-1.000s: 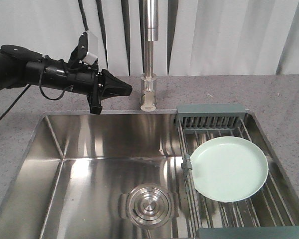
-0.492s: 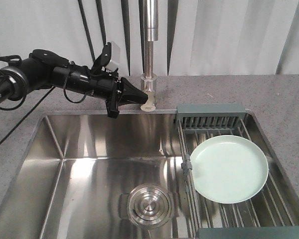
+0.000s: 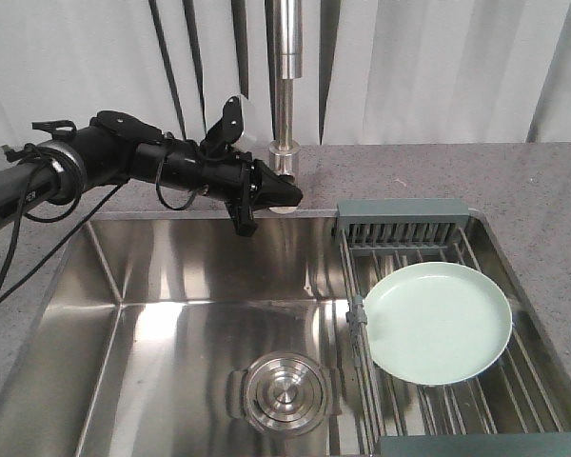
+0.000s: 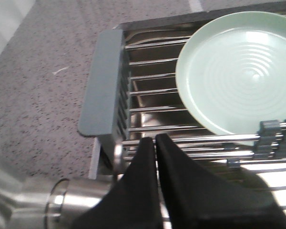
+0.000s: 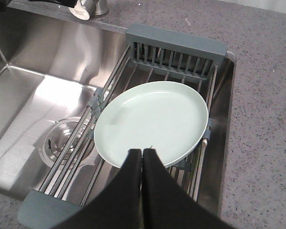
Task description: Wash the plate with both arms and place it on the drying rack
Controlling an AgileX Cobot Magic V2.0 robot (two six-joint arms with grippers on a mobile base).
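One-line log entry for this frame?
plate: flat on drying rack | left end effector: shut, at faucet base | right end effector: shut, right of plate

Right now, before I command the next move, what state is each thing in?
Pale mint-green round plate: lying flat on the rack, ungripped.
Wire drying rack with grey-green ends: set over the sink's right side.
Left end effector: shut, empty, at the faucet base.
Right end effector: shut, empty, to the right of the plate.
Steel faucet: no water visible.

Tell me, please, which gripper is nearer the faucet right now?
The left. The left gripper sits right at the base of the faucet, jaws shut. The right gripper is to the right of the plate and the drying rack, well away from it.
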